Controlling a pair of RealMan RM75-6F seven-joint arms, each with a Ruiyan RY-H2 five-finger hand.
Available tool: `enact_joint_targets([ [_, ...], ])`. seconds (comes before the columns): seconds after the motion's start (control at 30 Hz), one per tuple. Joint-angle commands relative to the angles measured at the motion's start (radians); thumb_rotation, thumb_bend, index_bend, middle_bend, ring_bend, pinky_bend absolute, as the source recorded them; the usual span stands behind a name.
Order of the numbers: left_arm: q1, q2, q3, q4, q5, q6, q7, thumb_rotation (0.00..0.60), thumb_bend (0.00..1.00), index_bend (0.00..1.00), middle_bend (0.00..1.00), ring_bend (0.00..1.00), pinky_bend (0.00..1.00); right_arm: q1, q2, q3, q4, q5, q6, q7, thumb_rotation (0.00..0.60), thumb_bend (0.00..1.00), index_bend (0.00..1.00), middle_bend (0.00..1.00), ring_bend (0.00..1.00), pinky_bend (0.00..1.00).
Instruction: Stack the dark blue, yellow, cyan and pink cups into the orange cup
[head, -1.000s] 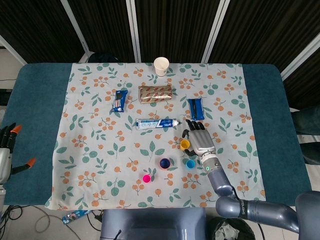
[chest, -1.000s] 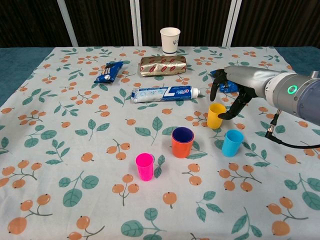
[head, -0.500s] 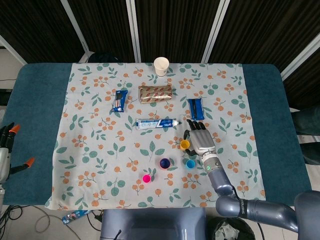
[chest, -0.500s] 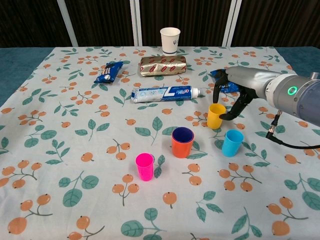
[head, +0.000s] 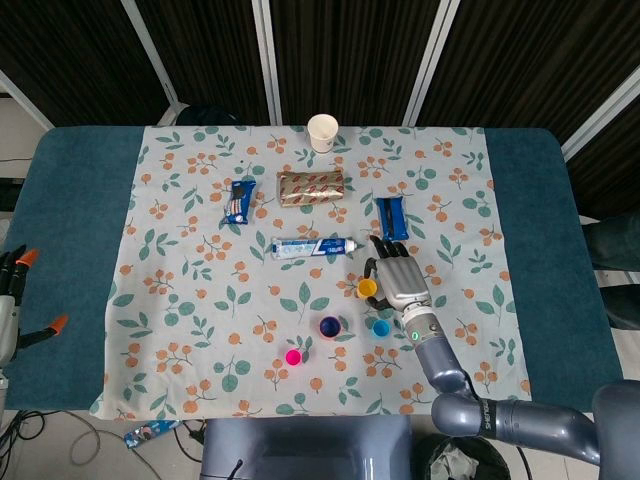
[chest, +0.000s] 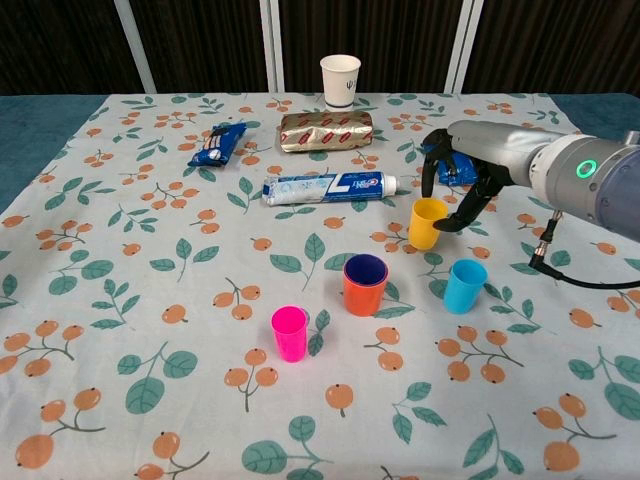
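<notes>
Right hand (chest: 462, 178) gripping upright yellow cup (chest: 427, 223), dark blue cup (chest: 365, 268) nested in orange cup (chest: 364, 292)

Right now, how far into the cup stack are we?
Done: the dark blue cup already sits inside the orange cup. In hand: the right hand grips the yellow cup, which looks lifted slightly off the cloth, though that is hard to confirm. Left: the cyan cup and pink cup stand alone on the tablecloth, untouched. The left hand waits at the table's edge.
</notes>
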Motion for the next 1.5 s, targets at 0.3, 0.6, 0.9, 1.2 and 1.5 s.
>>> enact_joint_targets([
  [0.3, 0.011, 0.008, -0.017, -0.003, -0.010, 0.003, -0.010, 0.600, 0.12, 0.10, 0.01, 0.00, 0.00, -0.002, 0.156, -0.012, -0.285, -0.041, 0.019, -0.052, 0.600, 0.34, 0.51, 0.00, 0.07, 0.10],
  [0.6, 0.014, 0.012, -0.023, -0.005, -0.007, -0.006, -0.017, 0.600, 0.12, 0.10, 0.01, 0.00, 0.00, -0.012, 0.193, -0.049, -0.418, -0.110, 0.069, -0.077, 0.600, 0.34, 0.51, 0.00, 0.07, 0.10],
  [0.9, 0.018, 0.013, -0.032, -0.002, -0.014, -0.011, -0.020, 0.600, 0.12, 0.10, 0.01, 0.00, 0.00, -0.018, 0.144, -0.073, -0.419, -0.144, 0.112, -0.080, 0.600, 0.35, 0.51, 0.00, 0.07, 0.10],
  [1.2, 0.020, 0.014, -0.035, -0.003, -0.013, -0.017, -0.017, 0.600, 0.12, 0.10, 0.01, 0.00, 0.00, -0.004, 0.072, -0.083, -0.374, -0.133, 0.133, -0.112, 0.600, 0.35, 0.51, 0.00, 0.07, 0.11],
  [1.5, 0.021, 0.014, -0.038, -0.004, -0.012, -0.023, -0.012, 0.600, 0.12, 0.10, 0.01, 0.00, 0.00, 0.009, 0.040, -0.070, -0.343, -0.101, 0.137, -0.124, 0.600, 0.35, 0.51, 0.00, 0.07, 0.11],
])
